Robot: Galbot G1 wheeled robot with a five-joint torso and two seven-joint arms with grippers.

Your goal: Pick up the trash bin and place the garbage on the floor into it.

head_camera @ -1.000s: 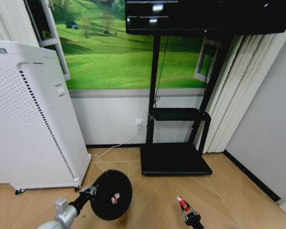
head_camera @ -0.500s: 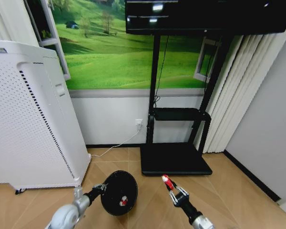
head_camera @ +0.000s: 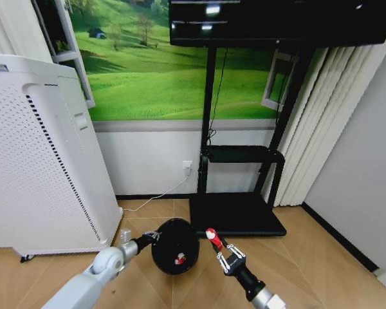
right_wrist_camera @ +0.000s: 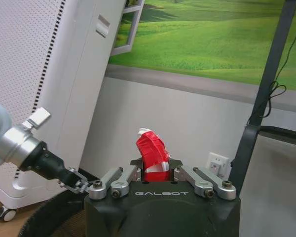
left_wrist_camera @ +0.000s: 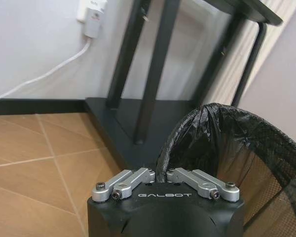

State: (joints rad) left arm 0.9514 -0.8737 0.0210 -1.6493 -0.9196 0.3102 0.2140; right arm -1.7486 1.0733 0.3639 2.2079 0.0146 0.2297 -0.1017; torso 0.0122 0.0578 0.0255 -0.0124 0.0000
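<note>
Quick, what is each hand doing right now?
Left hand: closed on the small black round trash bin's rim.
Right hand: closed on a red-and-white wrapper piece.

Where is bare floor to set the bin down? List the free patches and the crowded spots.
Free: the parquet floor between the TV stand's base plate and the right-hand wall, and the strip in front of the air purifier. Crowded: the middle, where the left gripper holds the trash bin by its rim and the right gripper holds a red-and-white wrapper beside it.
</note>
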